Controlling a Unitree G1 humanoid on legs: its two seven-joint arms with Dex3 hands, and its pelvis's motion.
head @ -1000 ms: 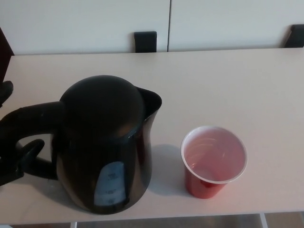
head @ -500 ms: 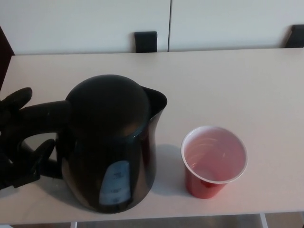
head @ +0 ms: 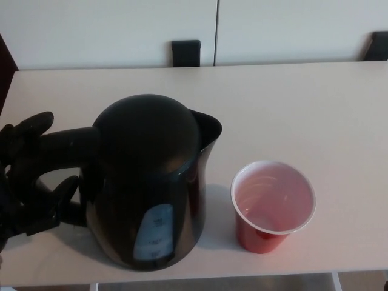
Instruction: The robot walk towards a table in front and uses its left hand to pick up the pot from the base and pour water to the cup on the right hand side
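At the pot (head: 151, 188) handle, left hand (head: 27, 182) has its fingers still open around it at the left edge. Pot sits on the table (head: 291, 103), spout toward the red cup (head: 273, 206) just right of it.
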